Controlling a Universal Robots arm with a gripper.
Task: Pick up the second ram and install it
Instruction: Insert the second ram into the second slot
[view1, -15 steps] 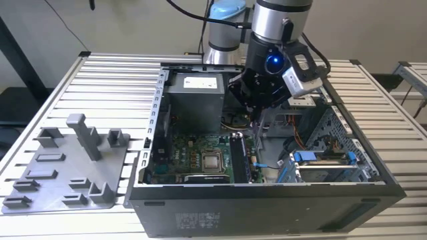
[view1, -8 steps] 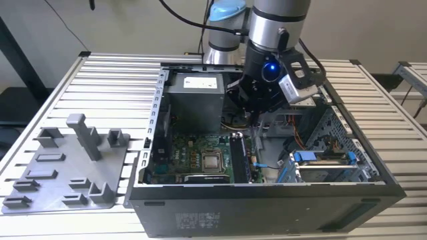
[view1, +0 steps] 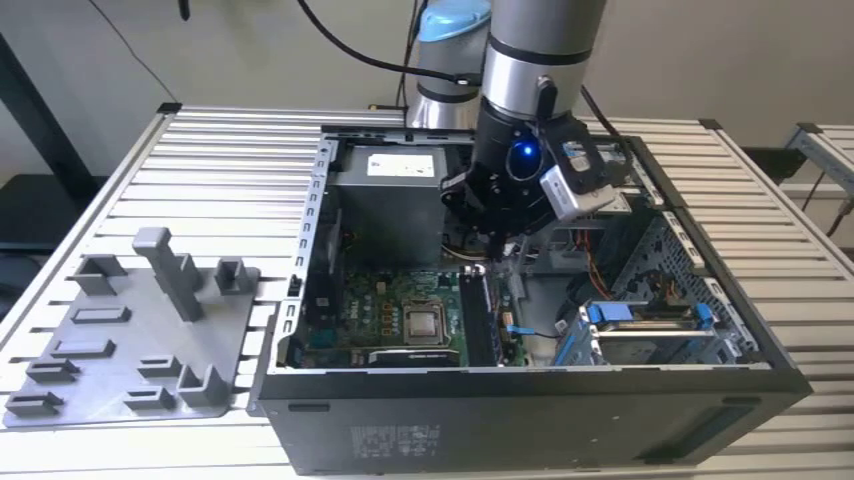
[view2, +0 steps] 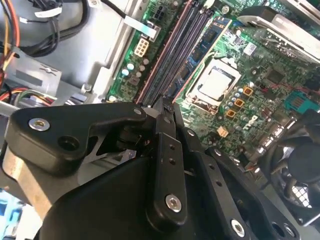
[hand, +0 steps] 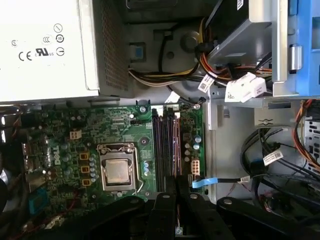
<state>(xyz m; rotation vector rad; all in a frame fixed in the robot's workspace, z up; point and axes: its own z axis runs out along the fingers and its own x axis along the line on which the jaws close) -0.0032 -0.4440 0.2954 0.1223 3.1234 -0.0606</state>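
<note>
My gripper (view1: 501, 262) reaches down into the open computer case (view1: 534, 385), just over the motherboard's memory slots (view1: 477, 315). In both wrist views its black fingers are pressed together, and the gripper (hand: 175, 192) (view2: 165, 104) lines up with the long dark slots (hand: 165, 145) (view2: 175, 50). No ram shows between the fingers. The tips hang close above the slots' near end, and I cannot tell whether they touch.
The processor socket (hand: 119, 171) sits beside the slots, with the power supply (view1: 387, 200) behind it. Cable bundles (hand: 280, 165) and a drive cage with blue clips (view1: 647, 315) crowd the other side. A grey fixture (view1: 80, 385) with an upright post (view1: 167, 270) lies outside the case, at the exterior view's left.
</note>
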